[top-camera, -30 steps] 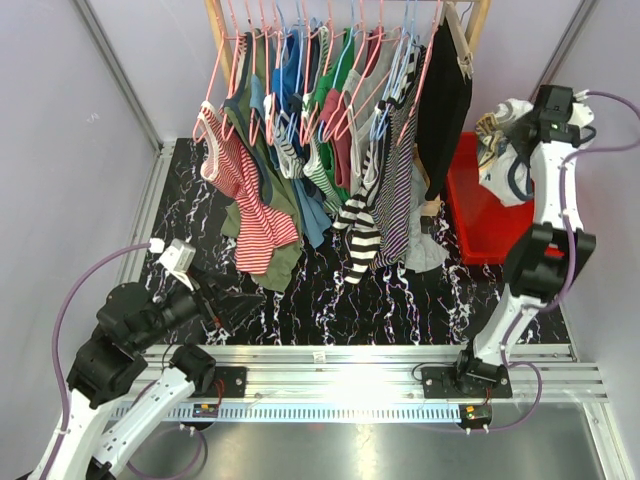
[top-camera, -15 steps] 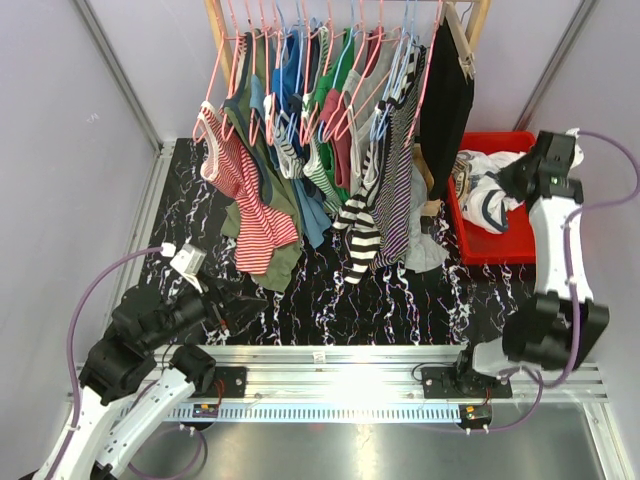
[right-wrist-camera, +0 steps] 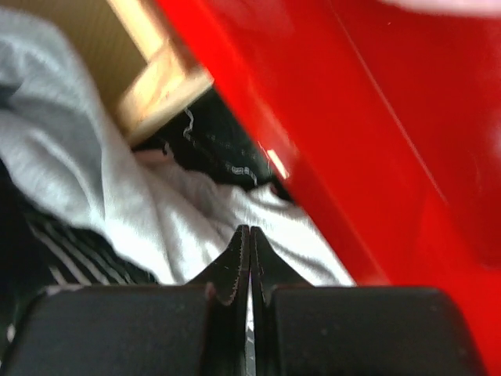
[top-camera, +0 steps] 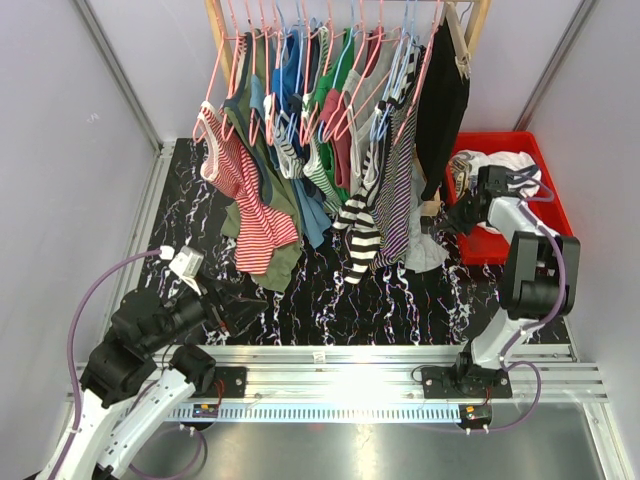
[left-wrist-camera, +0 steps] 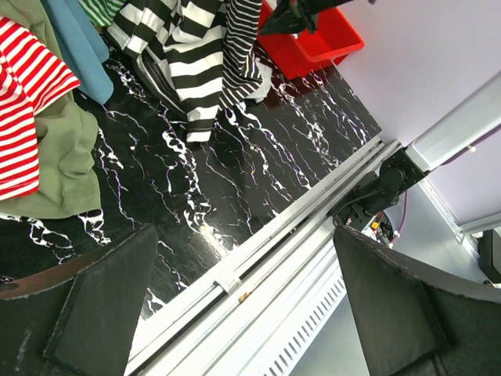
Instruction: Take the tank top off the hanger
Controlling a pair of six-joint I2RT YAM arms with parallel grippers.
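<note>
Several tank tops hang on pink hangers (top-camera: 222, 62) on the rack, among them a red-and-white striped one (top-camera: 245, 190), a black-and-white striped one (top-camera: 365, 225) and a black one (top-camera: 445, 100). A white garment (top-camera: 510, 165) lies in the red bin (top-camera: 548, 152). My right gripper (top-camera: 455, 222) is low at the bin's left wall; in the right wrist view it (right-wrist-camera: 249, 229) is shut on nothing, over pale cloth (right-wrist-camera: 102, 188). My left gripper (top-camera: 225, 300) hovers wide open over the table's front left, its jaws (left-wrist-camera: 244, 258) empty.
The rack's wooden foot (right-wrist-camera: 164, 86) stands just left of the red bin wall (right-wrist-camera: 376, 117). Hems of the hanging clothes reach the black marbled table (top-camera: 320, 290). An aluminium rail (left-wrist-camera: 258, 266) runs along the near edge. Grey walls close both sides.
The right arm came down from above the bin, where it carried the white garment; the garment now lies in the bin and the gripper has shut and moved to the bin's left side. Left arm shifted slightly.
</note>
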